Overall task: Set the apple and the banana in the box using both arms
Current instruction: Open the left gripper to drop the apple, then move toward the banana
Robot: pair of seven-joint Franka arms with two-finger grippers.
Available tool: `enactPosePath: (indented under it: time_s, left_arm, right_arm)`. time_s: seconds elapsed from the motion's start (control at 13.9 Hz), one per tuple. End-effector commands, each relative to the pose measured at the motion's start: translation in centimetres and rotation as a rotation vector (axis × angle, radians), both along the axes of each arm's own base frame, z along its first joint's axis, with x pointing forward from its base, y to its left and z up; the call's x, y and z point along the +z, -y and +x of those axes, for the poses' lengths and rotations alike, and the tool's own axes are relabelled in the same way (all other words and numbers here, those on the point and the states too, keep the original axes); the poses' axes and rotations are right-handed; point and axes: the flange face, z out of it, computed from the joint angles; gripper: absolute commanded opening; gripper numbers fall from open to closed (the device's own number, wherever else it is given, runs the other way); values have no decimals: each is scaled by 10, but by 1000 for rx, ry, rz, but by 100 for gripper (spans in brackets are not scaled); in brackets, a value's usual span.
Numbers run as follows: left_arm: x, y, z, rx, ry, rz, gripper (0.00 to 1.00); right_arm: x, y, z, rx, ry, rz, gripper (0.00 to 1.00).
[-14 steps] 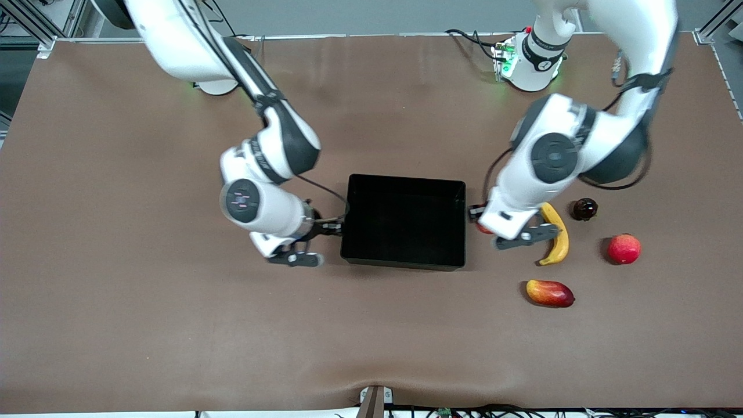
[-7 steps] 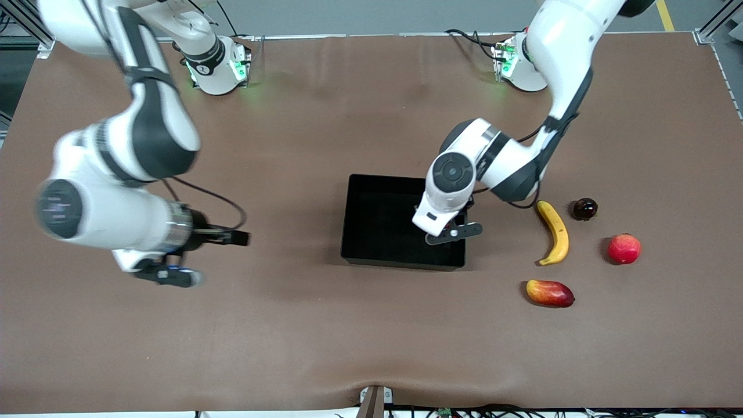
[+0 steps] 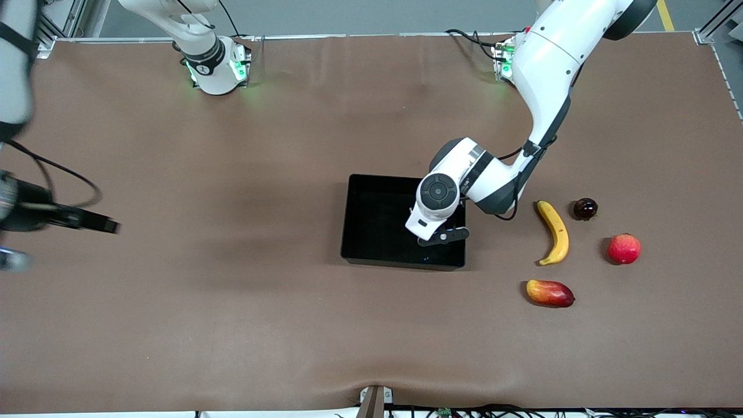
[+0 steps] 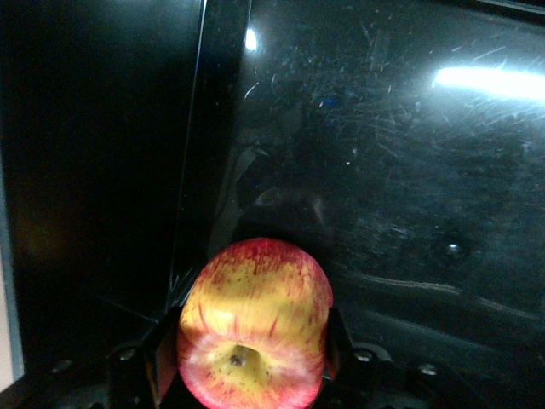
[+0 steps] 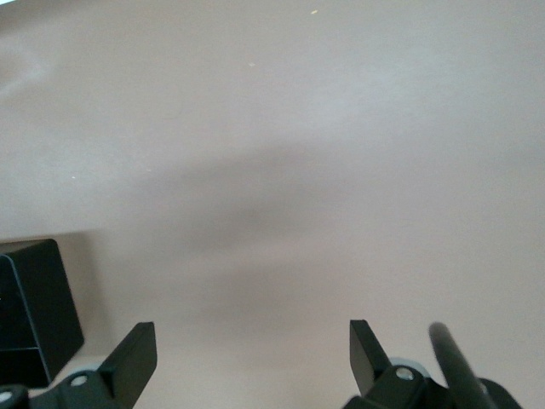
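Note:
The apple (image 4: 254, 328), red with yellow streaks, is clamped between my left gripper's (image 4: 247, 358) fingers, stem dimple toward the camera. That left gripper (image 3: 438, 235) is inside the black box (image 3: 400, 261), low over its floor (image 4: 409, 170), about midway along the side toward the left arm's end. In the front view the wrist hides the apple. The banana (image 3: 554, 232) lies on the table beside the box, toward the left arm's end. My right gripper (image 5: 251, 354) is open and empty over bare table, well away from the box (image 5: 34, 307).
A dark round fruit (image 3: 584, 209), a plain pinkish-red round fruit (image 3: 624, 248) and a red-yellow mango-like fruit (image 3: 549, 292) lie around the banana. The right arm (image 3: 17, 203) is blurred at the table's edge at its own end.
My left gripper has carried the apple from beside the banana into the box. My right arm has swung away from the box toward its own end of the table.

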Motion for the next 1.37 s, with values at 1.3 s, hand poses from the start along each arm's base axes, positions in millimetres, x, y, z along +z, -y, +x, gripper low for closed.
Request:
enactPosePath:
  time_s: [1.3]
  left_arm:
    - [40, -350, 88, -206, 113, 32, 88]
  right_arm:
    - [80, -28, -100, 232, 97, -160, 100]
